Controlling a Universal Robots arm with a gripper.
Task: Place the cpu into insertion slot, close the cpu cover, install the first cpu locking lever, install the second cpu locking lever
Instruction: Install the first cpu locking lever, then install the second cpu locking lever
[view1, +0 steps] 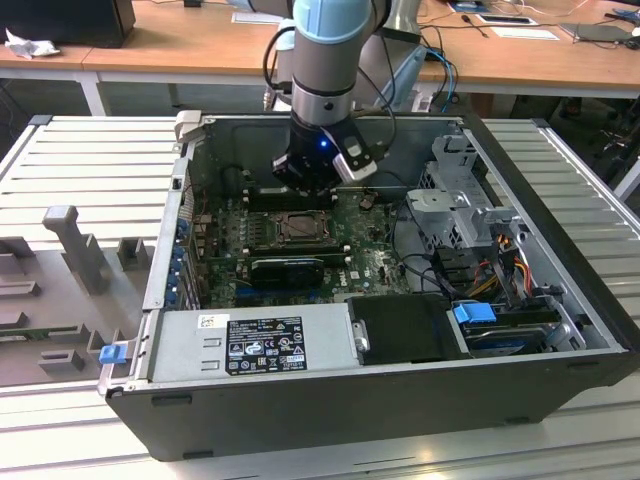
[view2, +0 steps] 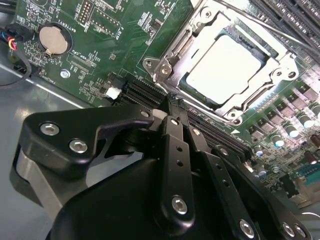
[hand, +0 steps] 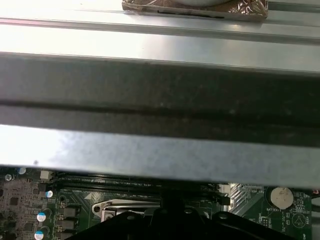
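The cpu (view2: 225, 65) lies pale and flat in the insertion slot (view1: 298, 228) on the green board. Over it lies the silver cpu cover (view2: 167, 62), flat, with the chip's face showing through its window. In the second wrist view my gripper (view2: 173, 102) hangs just off one corner of the socket, its two black fingers (view2: 172, 150) pressed together with nothing between them. In the exterior view the gripper (view1: 308, 185) hovers low above the socket's far edge. In the first wrist view the socket frame (hand: 130, 206) peeks out past the gripper's dark body (hand: 165, 222).
Long black card slots (view2: 145, 95) run right under the fingertips. A coin battery (view2: 53, 40) sits on the board nearby. The case wall (hand: 160, 100) stands close behind. A power supply (view1: 250, 340) and a drive cage (view1: 470, 210) with cables border the board.
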